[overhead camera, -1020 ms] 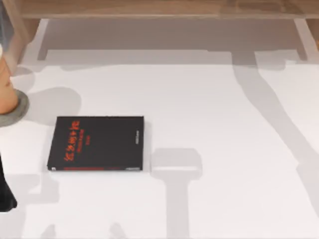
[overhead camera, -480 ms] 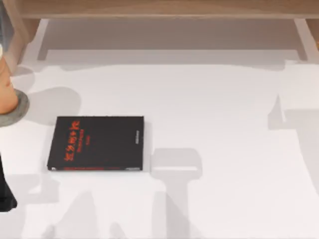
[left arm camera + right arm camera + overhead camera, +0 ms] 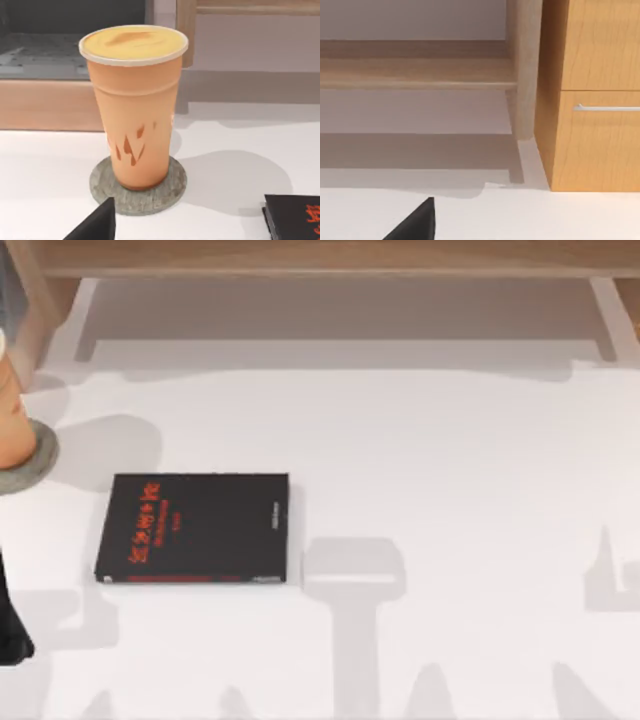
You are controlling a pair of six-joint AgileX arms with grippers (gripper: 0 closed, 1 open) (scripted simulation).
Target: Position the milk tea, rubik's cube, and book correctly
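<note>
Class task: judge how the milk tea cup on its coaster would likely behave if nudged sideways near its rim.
The milk tea is tall and tapers to a narrow base, so it would probably tip rather than slide. It looks full, so likely heavy and spill-prone. The coaster under it may shift along with it.

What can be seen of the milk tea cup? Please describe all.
The milk tea is a tall tapering cup, orange-brown with darker flecks low on its side and a paler yellow top under a thin rim. It stands upright on the round grey coaster, at the table's left edge in the top view. Nothing else touches it.
</note>
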